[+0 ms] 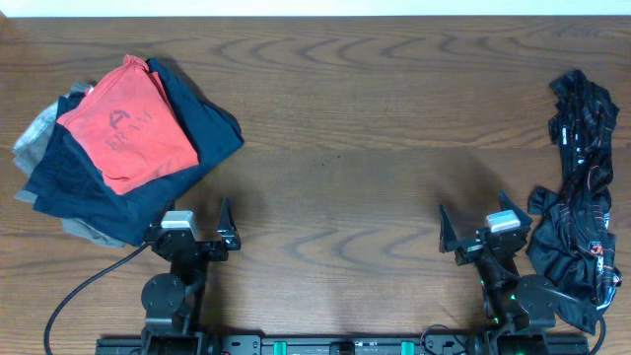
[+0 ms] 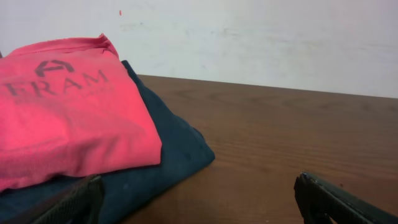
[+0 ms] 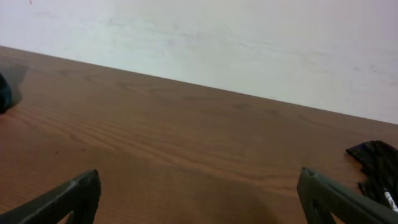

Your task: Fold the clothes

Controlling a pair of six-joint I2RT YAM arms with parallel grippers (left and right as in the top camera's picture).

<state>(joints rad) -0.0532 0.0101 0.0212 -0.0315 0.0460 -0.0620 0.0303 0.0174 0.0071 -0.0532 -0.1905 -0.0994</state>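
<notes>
Arms: Both arms stand at the near edge of the table [image 1: 375,118], folded low over their bases, wrists level and pointing toward the far edge. The left arm is near the left corner, the right arm near the right corner, well apart. A dark cable [image 1: 84,291] loops from the left wrist across the table toward the near edge.

Surface and room: The table is dark brown wood with a strong grain. A plain white wall [image 2: 261,37] rises behind the far edge.

Clothes: A pile lies by the left edge. A folded coral-red T-shirt [image 1: 128,128] with dark lettering is on top, over a navy garment [image 1: 202,123] that spreads beyond it on both sides. Grey fabric [image 1: 37,133] shows at the pile's left and near sides. A crumpled black printed garment [image 1: 582,187] lies in a long heap along the right edge, from near the far right corner down to the near right corner.

Pincers: The left pincer [image 1: 192,225] has its fingers [image 2: 78,202] spread wide and holds nothing. Its outer finger sits at the near edge of the navy garment; whether it touches the cloth cannot be told. The right pincer [image 1: 475,222] is likewise spread wide and empty, over bare wood, with the black garment just beside it toward the right edge and not in contact.
</notes>
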